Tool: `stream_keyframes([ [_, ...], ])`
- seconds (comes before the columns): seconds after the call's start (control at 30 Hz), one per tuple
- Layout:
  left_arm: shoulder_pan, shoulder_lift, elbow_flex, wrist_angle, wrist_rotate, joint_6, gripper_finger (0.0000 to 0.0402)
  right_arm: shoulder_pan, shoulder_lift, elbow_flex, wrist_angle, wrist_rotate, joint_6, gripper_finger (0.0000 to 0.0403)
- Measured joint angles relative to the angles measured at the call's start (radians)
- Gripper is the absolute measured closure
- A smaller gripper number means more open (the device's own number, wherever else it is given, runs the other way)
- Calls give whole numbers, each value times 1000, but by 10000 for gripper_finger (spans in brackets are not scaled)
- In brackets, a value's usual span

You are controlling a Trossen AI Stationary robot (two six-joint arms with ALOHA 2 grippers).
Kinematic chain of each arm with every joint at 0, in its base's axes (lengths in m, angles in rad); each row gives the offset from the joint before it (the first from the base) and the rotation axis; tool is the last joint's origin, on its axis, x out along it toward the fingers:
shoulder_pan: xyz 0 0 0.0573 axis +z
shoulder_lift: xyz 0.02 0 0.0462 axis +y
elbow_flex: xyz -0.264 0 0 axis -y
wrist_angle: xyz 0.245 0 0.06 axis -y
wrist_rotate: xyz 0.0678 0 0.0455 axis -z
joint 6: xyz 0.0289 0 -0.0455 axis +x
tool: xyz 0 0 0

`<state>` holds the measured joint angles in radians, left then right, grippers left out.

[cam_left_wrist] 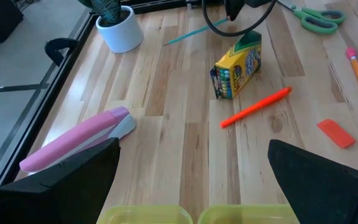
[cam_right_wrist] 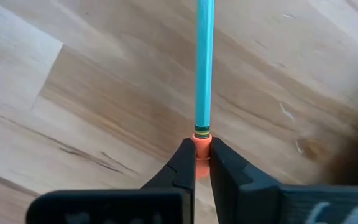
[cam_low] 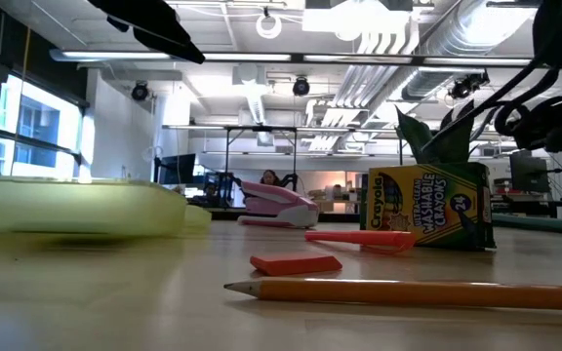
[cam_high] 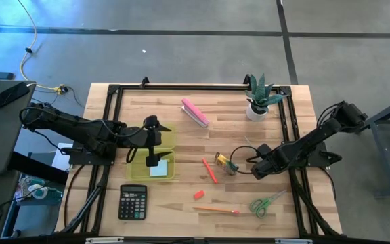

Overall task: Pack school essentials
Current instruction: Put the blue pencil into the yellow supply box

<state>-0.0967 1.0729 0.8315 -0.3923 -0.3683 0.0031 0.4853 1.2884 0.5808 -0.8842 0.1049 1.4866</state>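
My left gripper (cam_high: 153, 161) (cam_left_wrist: 194, 155) hangs open over a yellow-green tray (cam_high: 171, 146) (cam_low: 76, 205). A light-blue note pad (cam_high: 158, 169) lies in that tray. My right gripper (cam_high: 254, 169) (cam_right_wrist: 202, 149) is shut on a teal pencil (cam_right_wrist: 204, 62) (cam_left_wrist: 188, 36), beside the crayon box (cam_high: 223, 161) (cam_left_wrist: 236, 65), which stands on the table. A red-orange marker (cam_high: 209, 170) (cam_left_wrist: 255, 107), a red eraser (cam_high: 199, 194) (cam_left_wrist: 336, 132), an orange pencil (cam_high: 217, 210) (cam_low: 408, 290) and green-handled scissors (cam_high: 266, 203) (cam_left_wrist: 316, 18) lie flat on the wood. My right gripper pinches the teal pencil's orange eraser end (cam_right_wrist: 202, 144) between its two fingertips. The fingers point down across the pencil, whose shaft runs out sideways from them, low over the wood. I cannot tell whether the far tip rests on the table.
A pink stapler (cam_high: 195, 112) (cam_left_wrist: 73, 140) lies toward the far edge. A potted plant (cam_high: 259, 98) (cam_left_wrist: 117, 25) stands at the far right. A black calculator (cam_high: 133, 201) sits near the front left. Black frame rails (cam_high: 110, 122) run along the table's sides.
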Motion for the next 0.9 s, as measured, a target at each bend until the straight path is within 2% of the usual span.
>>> stream_keyframes([
  [0.33,0,0,0,-5,-2,0,2,-2,0,39,20,86,-2,391],
  [0.63,0,0,0,-33,-2,-8,2,-7,-1,213,-150,255,-38,391],
  [0.73,0,0,0,-48,-2,-31,2,-24,-1,278,-175,322,-97,391],
  [0.9,0,0,0,-51,-2,-44,2,-75,-1,383,-150,459,-285,391],
])
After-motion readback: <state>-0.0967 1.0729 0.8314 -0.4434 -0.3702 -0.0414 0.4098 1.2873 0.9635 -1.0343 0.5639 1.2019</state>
